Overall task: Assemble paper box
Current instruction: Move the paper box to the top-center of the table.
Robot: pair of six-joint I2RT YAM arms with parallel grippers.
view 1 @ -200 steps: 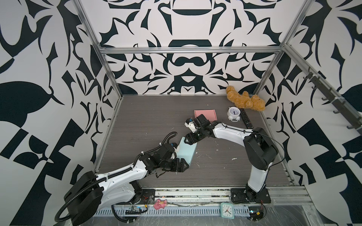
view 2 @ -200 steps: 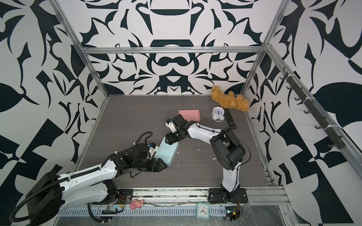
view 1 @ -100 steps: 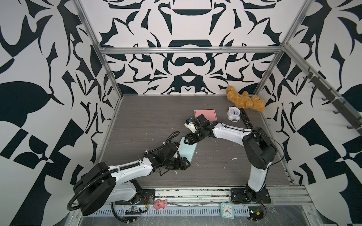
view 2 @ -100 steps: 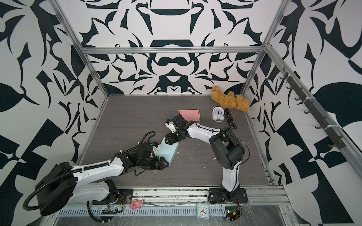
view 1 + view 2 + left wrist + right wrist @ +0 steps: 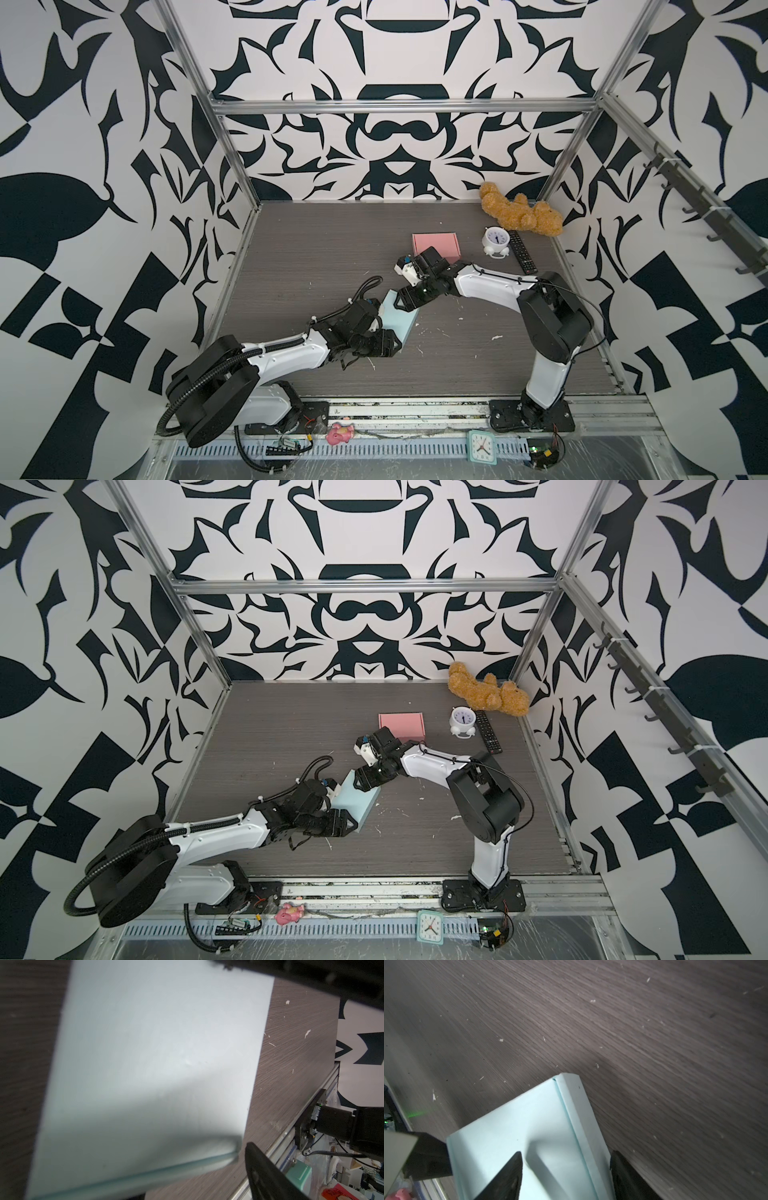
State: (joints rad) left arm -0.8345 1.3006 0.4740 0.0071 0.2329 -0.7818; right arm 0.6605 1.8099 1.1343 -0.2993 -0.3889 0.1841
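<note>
Bracketing the box (image 5: 400, 321) end to end: it lies flat, lid up, mid-way across the table (image 5: 332, 257), slanted between my arms. My right gripper (image 5: 409, 300) stands open astride the far side wall, one finger on the lid, likely to steady that fold. My left gripper (image 5: 390, 343) spans the near corner wide. Squeezing or just framing it, I cannot tell.

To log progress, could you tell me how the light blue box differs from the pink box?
The light blue box lies askew, with the left gripper and right gripper at its ends; the pink box sits square to the back wall, away from both. Both are low, closed paper boxes.
</note>
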